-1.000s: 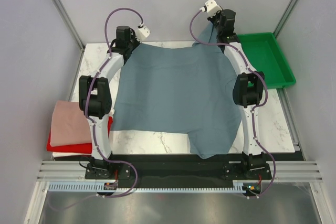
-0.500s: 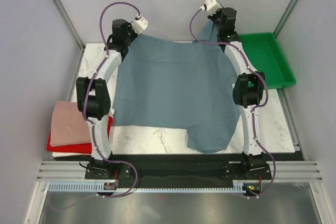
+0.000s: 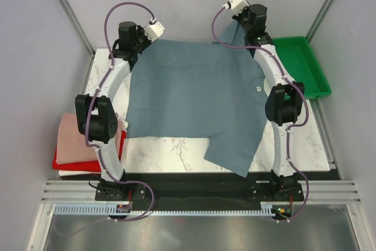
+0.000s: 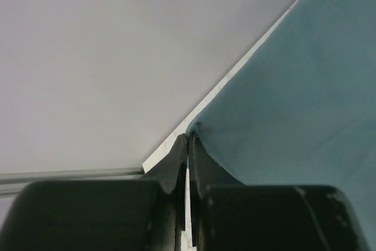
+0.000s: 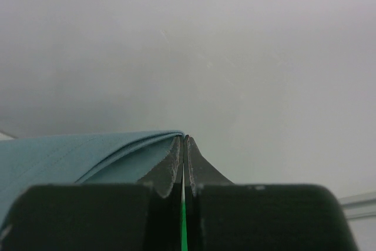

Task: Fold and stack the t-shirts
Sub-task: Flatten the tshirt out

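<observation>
A slate blue-grey t-shirt [image 3: 194, 95] is stretched over the white marbled table [image 3: 170, 157], its small white neck label [image 3: 258, 87] near the right arm. One sleeve hangs toward the near edge. My left gripper [image 3: 138, 43] is shut on the shirt's far left corner [image 4: 197, 126], lifted well above the table. My right gripper [image 3: 244, 30] is shut on the far right corner [image 5: 170, 136], lifted above the table. A stack of folded pale pink [image 3: 76, 136], red [image 3: 79, 163] and white [image 3: 76, 173] tees lies at the near left.
A green plastic tray [image 3: 299, 63] stands at the far right beside the right arm. Grey walls close in at the back and both sides. Black rails [image 3: 194, 183] run along the near edge by the arm bases.
Both grippers have risen further with the shirt's corners, drawing the shirt flatter and away from the near edge. The neck label has come into view.
</observation>
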